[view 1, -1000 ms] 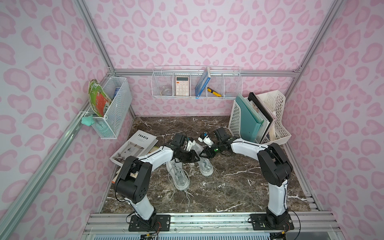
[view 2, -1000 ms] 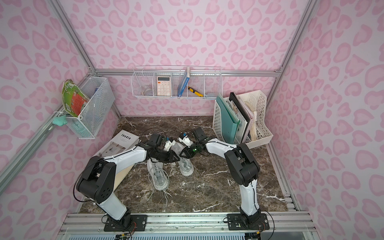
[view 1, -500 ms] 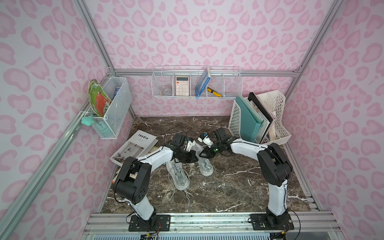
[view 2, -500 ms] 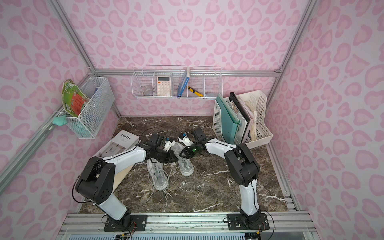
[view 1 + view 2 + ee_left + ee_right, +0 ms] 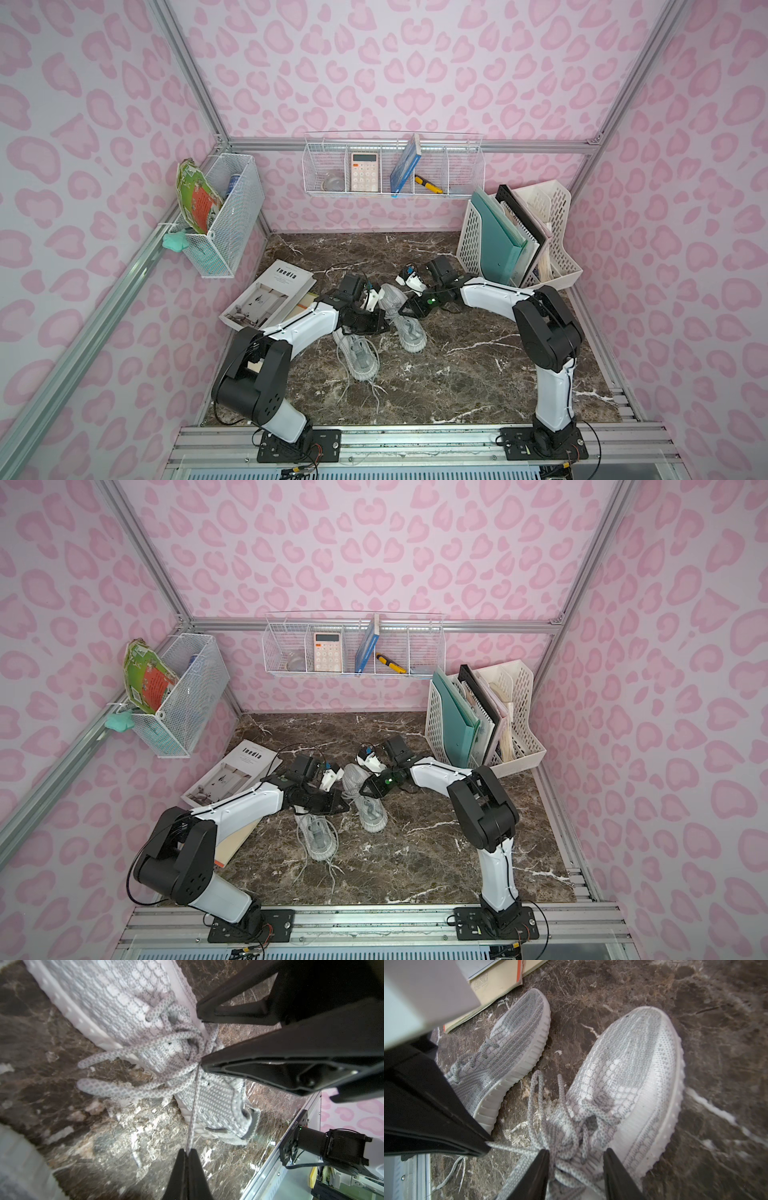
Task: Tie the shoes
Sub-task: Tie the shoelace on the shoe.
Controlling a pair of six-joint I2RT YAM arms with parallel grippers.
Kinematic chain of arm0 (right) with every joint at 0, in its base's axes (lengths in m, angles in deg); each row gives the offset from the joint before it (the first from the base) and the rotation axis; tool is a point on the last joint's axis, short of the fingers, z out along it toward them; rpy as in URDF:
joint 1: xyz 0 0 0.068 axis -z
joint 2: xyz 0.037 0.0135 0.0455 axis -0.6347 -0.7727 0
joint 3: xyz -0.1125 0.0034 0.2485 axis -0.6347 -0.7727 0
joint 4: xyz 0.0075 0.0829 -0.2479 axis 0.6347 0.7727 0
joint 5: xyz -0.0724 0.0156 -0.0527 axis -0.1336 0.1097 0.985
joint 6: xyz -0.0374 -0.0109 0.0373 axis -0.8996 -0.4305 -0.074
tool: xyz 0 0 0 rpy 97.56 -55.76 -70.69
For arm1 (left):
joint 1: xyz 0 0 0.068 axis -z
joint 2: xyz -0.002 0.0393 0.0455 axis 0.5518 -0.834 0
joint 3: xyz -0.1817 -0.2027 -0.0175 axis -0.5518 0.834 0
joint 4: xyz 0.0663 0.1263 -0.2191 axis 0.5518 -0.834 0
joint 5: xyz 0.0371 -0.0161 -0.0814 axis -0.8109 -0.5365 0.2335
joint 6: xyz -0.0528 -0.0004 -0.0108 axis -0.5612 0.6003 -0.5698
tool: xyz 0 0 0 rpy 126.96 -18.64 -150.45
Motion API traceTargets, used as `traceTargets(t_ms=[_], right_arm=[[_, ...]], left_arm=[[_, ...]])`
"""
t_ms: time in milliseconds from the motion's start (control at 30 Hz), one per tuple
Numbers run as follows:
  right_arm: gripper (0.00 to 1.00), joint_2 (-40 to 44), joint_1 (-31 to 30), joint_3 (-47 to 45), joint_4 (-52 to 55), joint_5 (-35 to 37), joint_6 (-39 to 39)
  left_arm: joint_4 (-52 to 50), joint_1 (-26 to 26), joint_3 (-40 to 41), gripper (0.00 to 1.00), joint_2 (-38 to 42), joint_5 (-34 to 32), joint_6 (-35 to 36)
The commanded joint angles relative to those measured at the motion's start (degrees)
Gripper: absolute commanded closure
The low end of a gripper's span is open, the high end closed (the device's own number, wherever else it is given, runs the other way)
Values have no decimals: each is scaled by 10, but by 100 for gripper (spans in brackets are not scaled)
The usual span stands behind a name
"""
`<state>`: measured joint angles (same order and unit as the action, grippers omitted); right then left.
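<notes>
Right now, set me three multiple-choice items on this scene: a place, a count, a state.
1. Where is the calculator? A. in the back-wall wire basket; B. on the magazine; C. in the file rack.
2. How many shoes lie on the marble table? A. one; B. two; C. three.
3. The left hand is: A. wide open; B. clamping a sole; C. shut on a lace.
1 A: it stands in a basket compartment. 2 B: two grey sneakers show in both top views. 3 C: its tips pinch one strand in the left wrist view.
</notes>
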<state>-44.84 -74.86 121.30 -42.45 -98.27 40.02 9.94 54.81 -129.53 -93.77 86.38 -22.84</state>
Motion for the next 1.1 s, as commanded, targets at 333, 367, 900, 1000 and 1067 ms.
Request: traceTargets(t_ms=[333, 367, 900, 1000, 1067], right_arm=[[48, 65, 50, -46, -61, -110, 55], [47, 71, 57, -55, -70, -117, 65], [28, 59, 82, -121, -157, -66, 255], [26, 64, 81, -142, -195, -66, 295], [25, 66, 76, -150, -210, -61, 317]], left_arm=[[0, -22, -18, 60, 28, -8, -20], [5, -26, -18, 57, 30, -10, -24], [42, -81, -93, 32, -90, 27, -86], [44, -81, -101, 31, -103, 32, -90], [42, -81, -105, 31, -112, 37, -89]])
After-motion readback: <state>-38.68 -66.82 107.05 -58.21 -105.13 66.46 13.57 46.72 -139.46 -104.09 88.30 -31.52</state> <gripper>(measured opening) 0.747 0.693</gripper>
